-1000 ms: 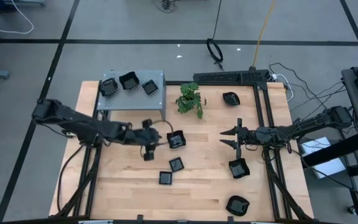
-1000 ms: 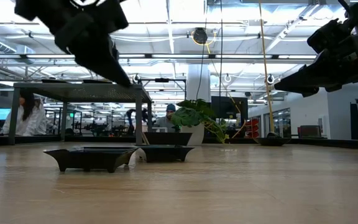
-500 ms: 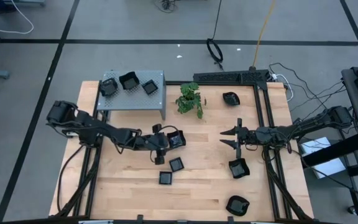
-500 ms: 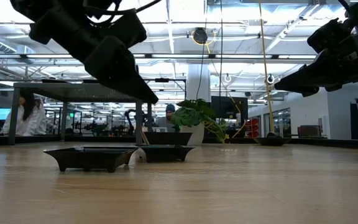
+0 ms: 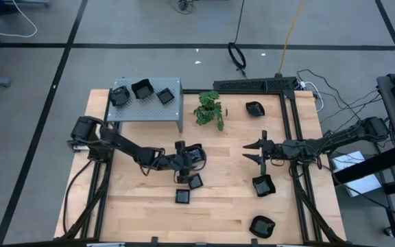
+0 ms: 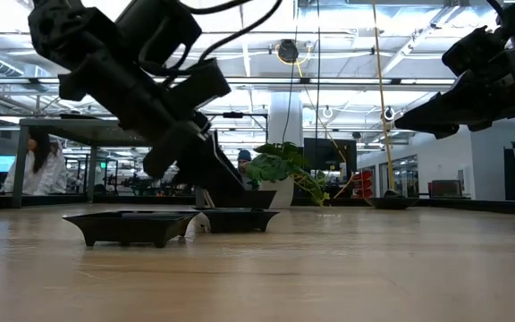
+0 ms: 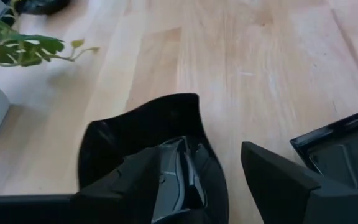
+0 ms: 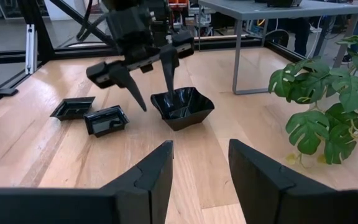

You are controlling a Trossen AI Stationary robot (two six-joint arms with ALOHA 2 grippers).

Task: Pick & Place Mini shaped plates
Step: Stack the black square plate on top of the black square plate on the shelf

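Black dish [image 5: 195, 155]: nr potted plant [image 5: 210, 110], on wood table [image 5: 136, 206].
Left gripper [image 5: 184, 164]: fingers spread, straddling dish rim.
Right gripper [image 5: 254, 151]: fingers apart, empty, right of plant.

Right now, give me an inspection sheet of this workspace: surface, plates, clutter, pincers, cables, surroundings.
Surface: wooden table, bare patches.
Job's things: three mini plates on the grey shelf; six on the table, including a wavy bowl and two flat squares.
Clutter: potted plant.
Pincers: left pincer open, one finger inside the wavy bowl, one outside; right pincer open, empty, above the table.
Cables: loose wires right of the table.
Surroundings: person in the room behind.
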